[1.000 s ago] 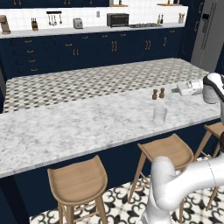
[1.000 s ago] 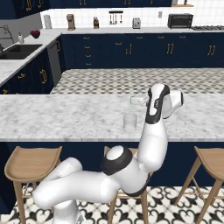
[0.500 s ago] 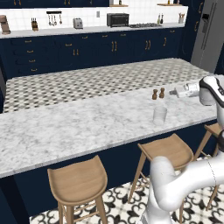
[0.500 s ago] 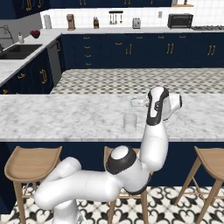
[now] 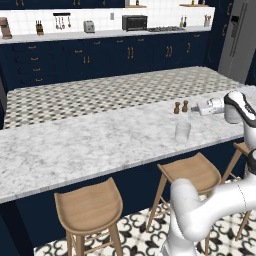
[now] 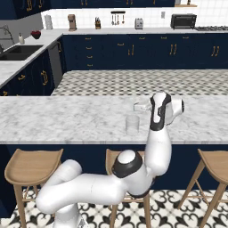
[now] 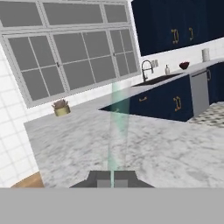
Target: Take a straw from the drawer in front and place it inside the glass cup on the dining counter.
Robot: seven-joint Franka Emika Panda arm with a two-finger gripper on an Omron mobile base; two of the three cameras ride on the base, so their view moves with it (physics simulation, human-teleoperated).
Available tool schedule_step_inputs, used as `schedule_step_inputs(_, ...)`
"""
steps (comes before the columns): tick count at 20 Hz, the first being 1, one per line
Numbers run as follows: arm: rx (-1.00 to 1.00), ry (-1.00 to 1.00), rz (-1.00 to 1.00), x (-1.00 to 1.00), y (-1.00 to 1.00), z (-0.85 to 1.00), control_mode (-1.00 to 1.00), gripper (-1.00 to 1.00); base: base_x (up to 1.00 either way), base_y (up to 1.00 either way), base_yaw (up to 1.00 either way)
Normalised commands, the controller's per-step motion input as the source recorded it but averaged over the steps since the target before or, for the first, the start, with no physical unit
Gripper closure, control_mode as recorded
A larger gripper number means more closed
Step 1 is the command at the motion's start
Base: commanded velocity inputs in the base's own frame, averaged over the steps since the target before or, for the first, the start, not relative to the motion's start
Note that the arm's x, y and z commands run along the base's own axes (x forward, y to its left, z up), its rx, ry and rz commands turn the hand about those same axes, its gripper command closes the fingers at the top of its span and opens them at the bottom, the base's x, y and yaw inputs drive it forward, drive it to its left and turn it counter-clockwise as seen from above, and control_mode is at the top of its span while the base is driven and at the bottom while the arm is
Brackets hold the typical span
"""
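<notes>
Glass cup (image 5: 183, 130) is seen centre-right on the dining counter (image 5: 90, 145), just below two shakers (image 5: 180, 107). Gripper (image 5: 196, 108) at right is clamped tight on the straw (image 7: 117, 131), held near the cup.

Two shakers (image 5: 180, 107), one glass cup (image 5: 183, 130)

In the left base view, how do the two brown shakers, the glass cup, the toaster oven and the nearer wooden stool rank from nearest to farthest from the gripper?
From the gripper:
1. Brown shakers, just beside it on the dining counter.
2. Glass cup, slightly nearer the counter's front edge.
3. Wooden stool, on the floor, lower left.
4. Toaster oven, on the far wall counter.
</notes>
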Motion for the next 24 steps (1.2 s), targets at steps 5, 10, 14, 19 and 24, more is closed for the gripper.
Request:
schedule_step_inputs(5, 0.0, 0.0, 0.0, 0.15, 0.0, -0.22, -1.0, 1.0, 0.0, 0.0, 0.0)
schedule_step_inputs(10, 0.0, 0.0, 0.0, 0.25, 0.0, -0.22, -1.0, 1.0, 0.0, 0.0, 0.0)
schedule_step_inputs(14, 0.0, 0.0, 0.0, 0.23, 0.0, -0.21, -1.0, 1.0, 0.0, 0.0, 0.0)
schedule_step_inputs(19, 0.0, 0.0, 0.0, 0.17, 0.0, -0.1, -1.0, 1.0, 0.0, 0.0, 0.0)
schedule_step_inputs(24, -0.01, 0.0, 0.0, 0.2, 0.0, -0.1, -1.0, 1.0, 0.0, 0.0, 0.0)
